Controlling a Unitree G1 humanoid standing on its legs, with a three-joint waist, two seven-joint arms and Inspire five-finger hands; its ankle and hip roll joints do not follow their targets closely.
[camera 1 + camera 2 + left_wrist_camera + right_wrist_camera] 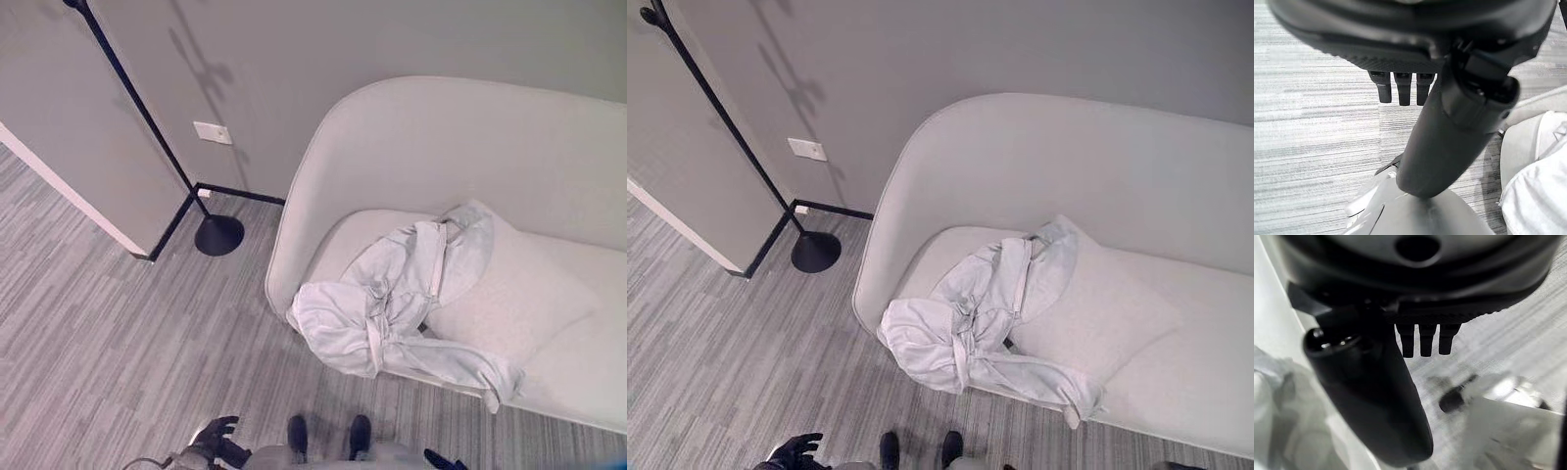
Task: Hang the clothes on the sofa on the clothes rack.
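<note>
One pale, round-backed sofa (470, 147) takes up the right half of the head views, standing on grey striped carpet (108, 343) against a plain grey wall (323, 49). A square cushion (509, 294) of the same pale fabric lies on its seat, toward the right. The clothes (392, 304), a crumpled light-grey garment, are heaped on the left part of the seat, lying partly over the cushion's left edge; one fold droops over the sofa's front edge and a sleeve trails along that edge to the right. Nothing holds the garment.

Left of the sofa, well apart from the clothes, stands the clothes rack (147, 122): a thin black pole leaning across the view from the upper left down to a round black base (218, 235) on the carpet, near the wall's corner. A white wall plate (213, 132) sits on the wall just beside the pole.

The left hand (217, 433) shows at the bottom edge of the head views, low and away from the sofa. In its own wrist view the fingers (1403, 90) hang straight and side by side over the carpet, the thumb extended, holding nothing. The right hand (1371, 401) in its wrist view is likewise relaxed: straight fingers (1425, 340) in a row, thumb out, empty, with pale fabric beside it.
</note>
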